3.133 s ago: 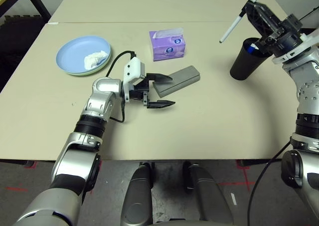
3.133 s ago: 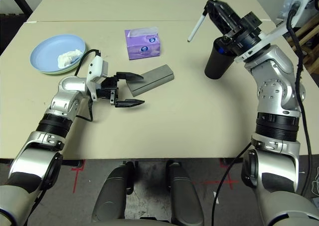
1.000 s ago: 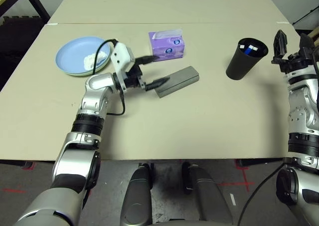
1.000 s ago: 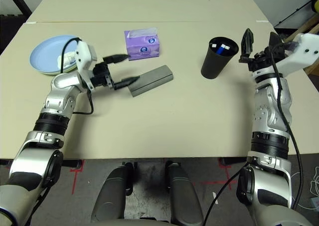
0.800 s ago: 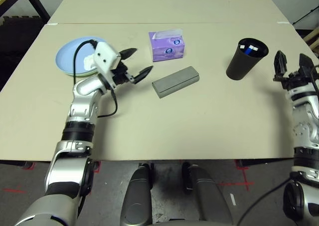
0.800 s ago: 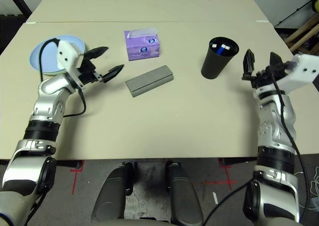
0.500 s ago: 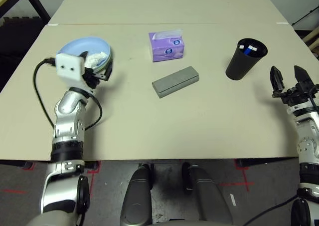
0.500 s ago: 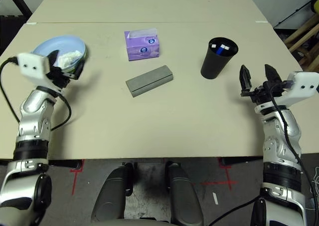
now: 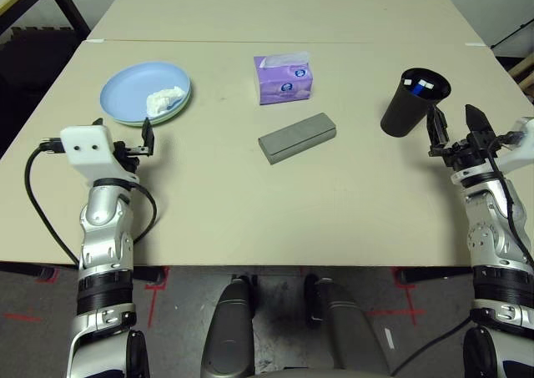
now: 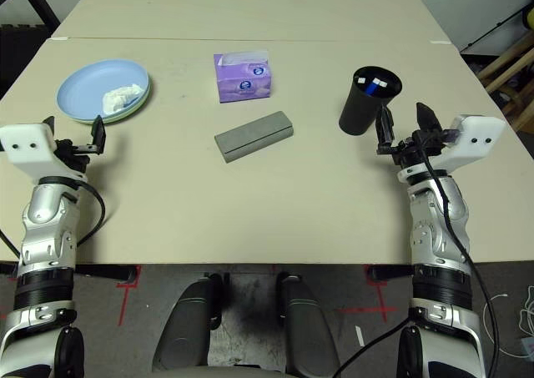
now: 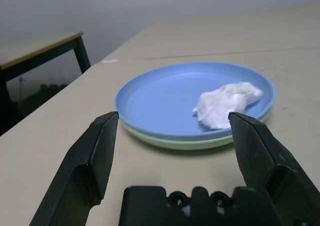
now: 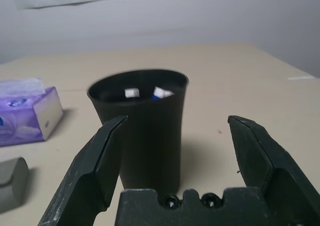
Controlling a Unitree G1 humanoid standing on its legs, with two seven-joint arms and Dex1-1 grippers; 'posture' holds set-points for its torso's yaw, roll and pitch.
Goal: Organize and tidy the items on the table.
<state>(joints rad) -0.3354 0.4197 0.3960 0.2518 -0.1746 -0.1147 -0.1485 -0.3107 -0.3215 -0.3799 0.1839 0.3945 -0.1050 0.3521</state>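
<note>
While both claws gape empty, left gripper [image 9: 143, 138] lower left facing light blue plate [image 9: 125, 94], right gripper [image 9: 455, 132] right beside black cup [image 9: 409, 103].

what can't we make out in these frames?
- Pens in the black cup: just the tips show inside the cup's mouth.
- Pale green plate: just a rim, under the light blue plate.
- Grey glasses case: shut, contents hidden.
- Purple tissue box print: too small to read.
</note>
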